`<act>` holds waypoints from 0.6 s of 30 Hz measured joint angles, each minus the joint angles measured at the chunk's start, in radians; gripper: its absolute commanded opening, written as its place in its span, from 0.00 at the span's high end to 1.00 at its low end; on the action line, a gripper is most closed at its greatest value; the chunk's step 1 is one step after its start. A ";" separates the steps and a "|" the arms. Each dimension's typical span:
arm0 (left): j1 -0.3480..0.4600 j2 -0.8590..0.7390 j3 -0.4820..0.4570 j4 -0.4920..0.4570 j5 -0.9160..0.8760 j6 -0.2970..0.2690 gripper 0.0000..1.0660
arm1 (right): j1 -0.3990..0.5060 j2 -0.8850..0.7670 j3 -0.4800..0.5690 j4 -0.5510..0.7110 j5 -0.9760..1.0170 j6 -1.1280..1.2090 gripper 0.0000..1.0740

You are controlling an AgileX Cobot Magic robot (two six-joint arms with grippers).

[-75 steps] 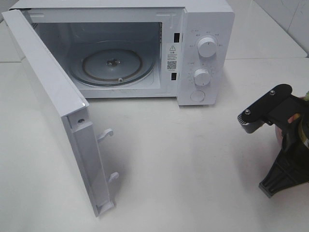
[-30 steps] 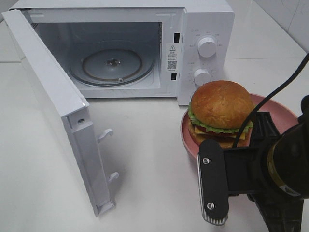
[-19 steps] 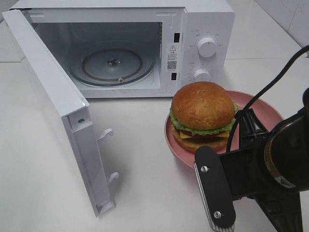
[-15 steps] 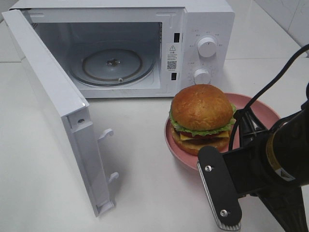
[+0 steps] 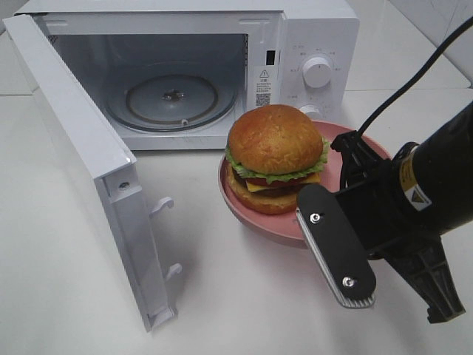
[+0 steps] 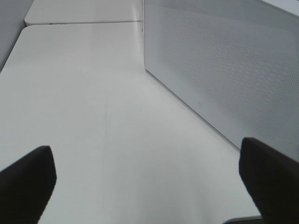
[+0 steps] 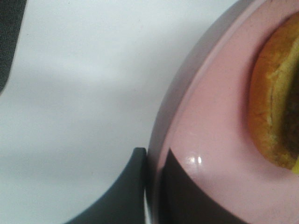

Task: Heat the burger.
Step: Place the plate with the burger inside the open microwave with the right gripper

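Right wrist view alone shows right tool point(image 7: 152, 186) clamped on plate point(image 7: 210, 130) rim; overhead, burger point(image 5: 275, 155) sits before open microwave point(image 5: 318, 29). The left tool point(image 6: 149, 182) gapes beside door point(image 6: 224, 70).

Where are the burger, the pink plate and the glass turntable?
burger point(image 5: 275, 140): high view, top of the bun.
pink plate point(image 5: 247, 217): high view, bare left rim.
glass turntable point(image 5: 171, 96): high view, its centre hub.

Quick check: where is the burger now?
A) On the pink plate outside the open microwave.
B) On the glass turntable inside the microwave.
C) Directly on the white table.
A: the tall golden-bunned burger sits on the round pink plate in front of the open white microwave, whose glass turntable is bare; the right gripper has its jaws pinching the plate's rim.
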State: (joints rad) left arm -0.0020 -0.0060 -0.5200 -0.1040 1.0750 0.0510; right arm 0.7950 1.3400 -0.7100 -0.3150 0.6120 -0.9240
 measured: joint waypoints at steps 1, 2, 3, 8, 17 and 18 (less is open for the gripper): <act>0.000 0.000 0.000 0.000 0.000 0.000 0.06 | 0.000 0.000 0.000 0.000 0.000 0.000 1.00; 0.000 0.000 0.000 0.000 0.000 0.000 0.06 | -0.026 0.000 -0.012 0.046 0.001 -0.078 1.00; 0.000 0.000 0.000 0.000 0.000 0.000 0.06 | -0.026 0.000 -0.012 0.046 0.001 -0.078 1.00; 0.000 0.000 0.000 0.000 0.000 0.000 0.06 | -0.091 0.000 -0.042 0.158 0.011 -0.251 1.00; 0.000 0.000 0.000 0.000 0.000 0.000 0.06 | -0.173 0.005 -0.080 0.231 0.016 -0.448 1.00; 0.000 0.000 0.000 0.000 0.000 0.000 0.06 | -0.173 0.005 -0.080 0.231 0.018 -0.458 1.00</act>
State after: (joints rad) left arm -0.0020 -0.0060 -0.5200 -0.1040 1.0750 0.0510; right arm 0.6220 1.3450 -0.7900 -0.0840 0.6300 -1.3820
